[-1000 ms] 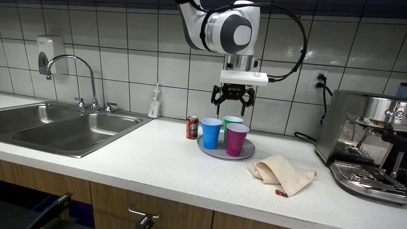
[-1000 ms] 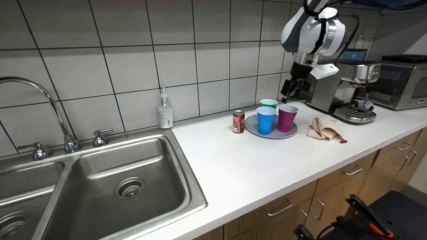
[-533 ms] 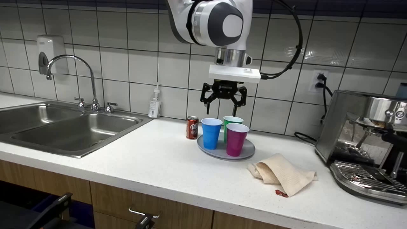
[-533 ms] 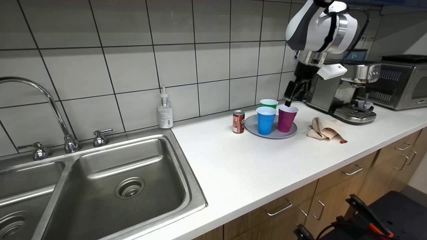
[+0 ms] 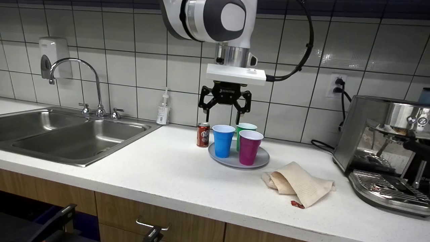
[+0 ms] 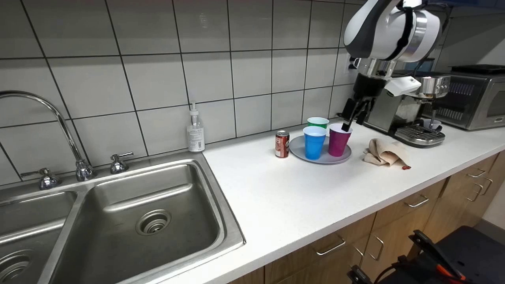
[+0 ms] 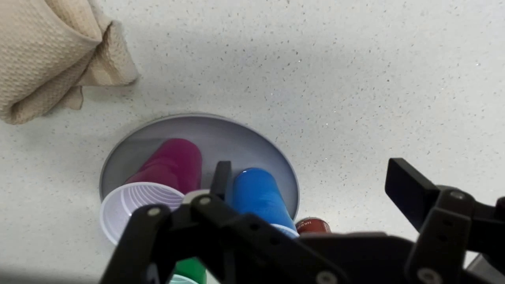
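Wrist view, end effector (image 7: pixel 309 173) spread wide, speckled counter (image 7: pixel 347 130) and blue cup (image 7: pixel 258 197) visible below, between its fingertips (image 7: pixel 222 179)

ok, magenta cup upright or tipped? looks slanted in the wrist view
Upright: both exterior views show the magenta cup standing base-down on the gray plate, mouth up. The wrist-view slant is likely just camera angle.
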